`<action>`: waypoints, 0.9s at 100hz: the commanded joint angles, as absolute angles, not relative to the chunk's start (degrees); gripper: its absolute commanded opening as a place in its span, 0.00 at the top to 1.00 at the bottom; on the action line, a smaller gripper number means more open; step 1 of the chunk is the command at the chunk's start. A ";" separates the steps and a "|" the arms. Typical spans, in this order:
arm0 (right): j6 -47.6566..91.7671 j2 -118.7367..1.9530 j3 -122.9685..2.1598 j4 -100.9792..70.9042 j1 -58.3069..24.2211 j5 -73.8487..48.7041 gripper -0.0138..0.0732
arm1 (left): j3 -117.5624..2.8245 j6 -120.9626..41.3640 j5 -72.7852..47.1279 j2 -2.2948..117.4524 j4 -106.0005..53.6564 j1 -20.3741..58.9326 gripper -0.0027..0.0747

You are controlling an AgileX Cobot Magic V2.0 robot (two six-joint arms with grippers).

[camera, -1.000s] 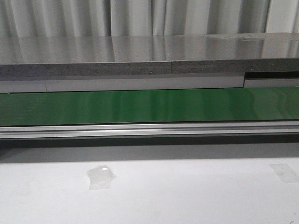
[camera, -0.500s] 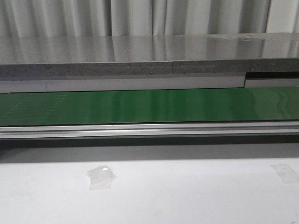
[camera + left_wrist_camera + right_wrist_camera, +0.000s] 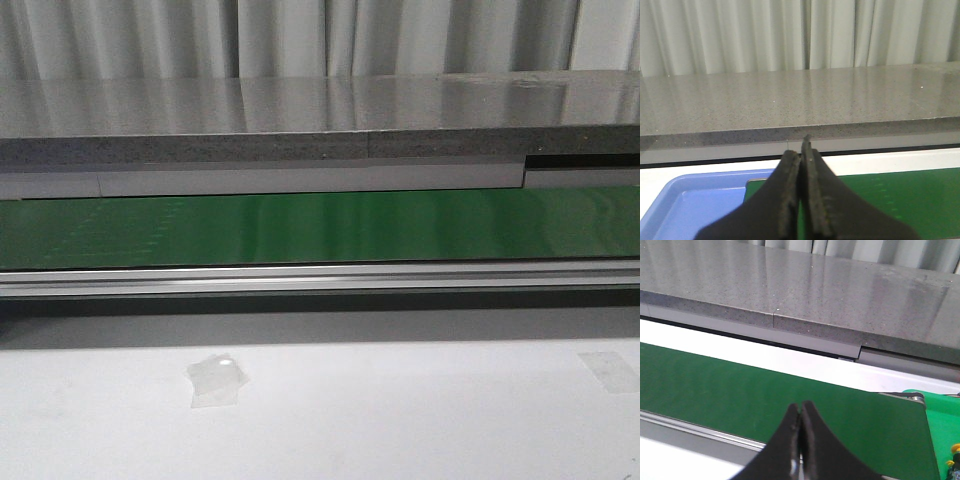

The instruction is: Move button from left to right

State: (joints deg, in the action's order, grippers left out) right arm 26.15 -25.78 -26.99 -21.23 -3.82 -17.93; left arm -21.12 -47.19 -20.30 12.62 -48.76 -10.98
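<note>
Two grippers are showing only in their own wrist cameras; neither is appearing in the front view. Across the back, pale curtains [image 3: 300, 35] are hanging in folds behind a long grey speckled counter [image 3: 320, 110], which is running the full width of the scene. In front of it a dark green conveyor belt [image 3: 320, 225] is lying flat from side to side, with an aluminium rail [image 3: 320, 278] running along its near edge. Nearest me, the white table [image 3: 420, 430] is carrying two patches of clear tape, one left of the middle [image 3: 215, 380] and one by the right edge [image 3: 610, 370].

In the left wrist view a blue tray [image 3: 690, 205] is sitting beside one end of the belt, with the left gripper [image 3: 802, 150] hanging over the tray's edge where it meets the belt, fingers pressed together and holding nothing. The right gripper [image 3: 800, 409] is hovering over the near side of the belt, its fingers likewise meeting at the tips with nothing between them.

The button [image 3: 955, 446] is showing only as a small yellow scrap on a brighter green surface [image 3: 942, 417] just past the belt's end, cut off by the frame; I cannot tell which way it is pointing or how its long axis is lying. It is lying well apart from the right gripper, with only bare belt between them.
</note>
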 commanded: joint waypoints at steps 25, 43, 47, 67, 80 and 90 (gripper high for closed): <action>26.69 -25.99 -28.37 -21.98 -3.89 -13.39 0.96 | -22.59 -47.18 -17.28 13.09 -50.47 -10.62 0.99; 26.69 -25.99 -28.37 -21.98 -3.89 -13.39 0.96 | -22.59 -47.18 -17.28 13.09 -50.47 -10.62 0.99; 26.69 -25.99 -28.37 -21.98 -3.89 -13.39 0.96 | -22.59 -47.18 -17.28 13.09 -50.47 -10.62 0.99; 26.11 -25.99 -28.25 -21.45 -3.89 -12.89 0.96 | -22.59 -47.18 -17.28 13.09 -50.47 -10.62 0.99; 17.18 -25.33 -26.21 -14.72 -3.89 -9.00 0.96 | -22.59 -47.18 -17.28 13.09 -50.47 -10.62 0.99; 4.92 -23.38 -22.68 -5.35 -3.92 -3.81 0.96 | -22.59 -47.18 -17.28 13.09 -50.47 -10.62 0.99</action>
